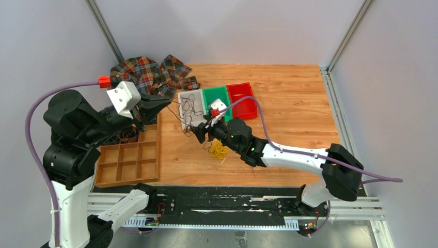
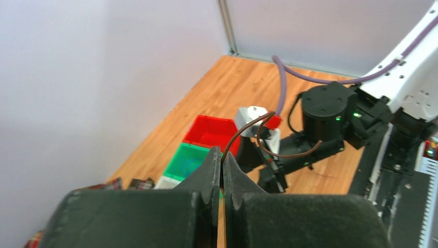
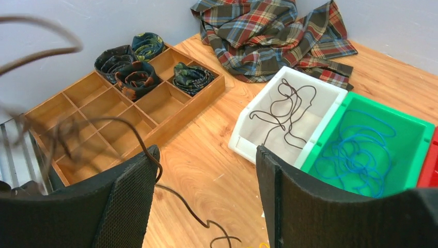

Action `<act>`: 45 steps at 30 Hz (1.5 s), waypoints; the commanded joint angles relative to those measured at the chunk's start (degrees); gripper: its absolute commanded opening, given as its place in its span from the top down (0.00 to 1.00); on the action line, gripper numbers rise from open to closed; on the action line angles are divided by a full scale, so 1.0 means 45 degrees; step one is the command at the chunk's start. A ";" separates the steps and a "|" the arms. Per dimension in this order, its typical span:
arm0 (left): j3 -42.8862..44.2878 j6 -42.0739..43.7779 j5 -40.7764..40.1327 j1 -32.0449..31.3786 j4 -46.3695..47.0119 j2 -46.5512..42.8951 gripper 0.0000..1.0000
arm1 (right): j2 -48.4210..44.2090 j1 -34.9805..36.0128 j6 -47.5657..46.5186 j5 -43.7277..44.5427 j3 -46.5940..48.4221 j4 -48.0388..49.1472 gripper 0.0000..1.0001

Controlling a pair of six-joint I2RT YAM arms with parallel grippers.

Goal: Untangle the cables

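Observation:
A thin dark brown cable [image 2: 256, 135] rises out of my left gripper [image 2: 223, 164], whose jaws are shut on it; in the top view that gripper [image 1: 166, 103] hangs above the table's left side. The strand [image 3: 199, 217] runs down past the left finger [image 3: 129, 201] of my right gripper [image 3: 206, 155] and onto the wood. That right gripper [image 1: 199, 132] is open, well above the table. A small yellow bunch of cables [image 1: 218, 150] lies beneath its wrist. A black cable [image 3: 286, 111] lies in the white bin [image 3: 248, 135], a blue one [image 3: 356, 152] in the green bin [image 3: 382, 111].
A red bin [image 1: 243, 99] stands right of the green bin. A wooden divided tray [image 1: 129, 159] at the left holds dark coiled bundles [image 3: 135, 70] in its far cells. A plaid cloth [image 1: 152, 75] is heaped at the back left.

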 commanded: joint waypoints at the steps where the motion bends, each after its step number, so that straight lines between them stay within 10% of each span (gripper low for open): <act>1: 0.0998 0.0885 -0.0916 -0.0030 0.0126 0.0258 0.99 | -0.1021 -0.0087 0.0184 0.0639 -0.0803 0.0407 0.32; 11: 0.0619 0.0919 -0.2230 -0.0033 0.0770 0.0295 0.99 | -0.2492 -0.0158 0.0872 -0.0338 -0.1123 0.0300 0.49; 18: -0.1448 0.1217 -0.2496 -0.0033 0.0663 -0.0498 0.99 | -0.3190 -0.0177 0.1033 -0.0663 0.0253 -0.0831 0.99; 25: -0.3031 0.1842 -0.2874 -0.0023 0.0250 -0.1063 1.00 | -0.3477 -0.0251 0.0647 -0.1150 0.1172 -0.1873 0.98; 28: -0.2365 0.1925 -0.3019 -0.0033 0.0344 -0.0874 0.99 | -0.3235 -0.0251 0.0320 -0.2244 0.0575 -0.1777 0.72; 33: -0.1120 0.1903 -0.2830 -0.0028 0.0333 -0.0532 0.99 | -0.1992 -0.0067 -0.0307 -0.3277 -0.0816 -0.0675 0.60; 45: 0.1129 0.1441 -0.2652 -0.0033 0.0314 0.0046 0.99 | 0.1244 -0.0041 -0.0635 -0.1873 -0.0298 0.0106 0.70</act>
